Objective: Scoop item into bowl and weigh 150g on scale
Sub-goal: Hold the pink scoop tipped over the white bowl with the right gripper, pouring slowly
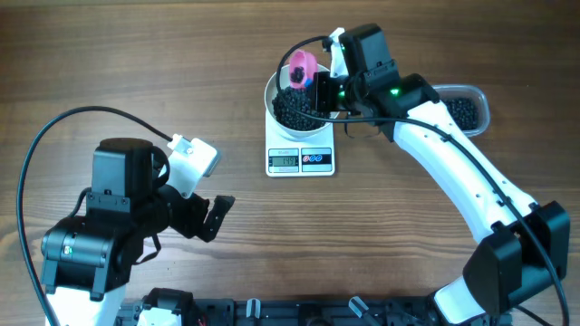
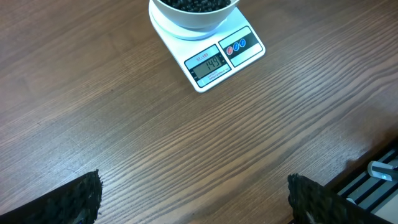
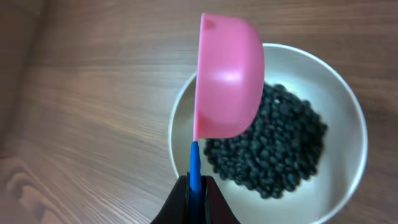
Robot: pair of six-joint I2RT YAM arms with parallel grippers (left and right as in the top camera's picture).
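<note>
1 pink scoop (image 3: 227,78), gripped by its blue handle in the closed right jaws, was tipped on its side over the bowl (image 3: 348,124), which sat on the scale (image 1: 301,160). Left jaws hung open over the table (image 2: 124,124), well apart from the scale. Pellets (image 3: 280,149) were heaped in the bowl; more lay in the clear tub (image 1: 478,95).

Judgement: tilt slowly, let only a few fall, watch the display, stop at target.

Count: 1 scoop, 1 bowl, 1 scale, 1 tub, 2 arms; pellets uncountable.
</note>
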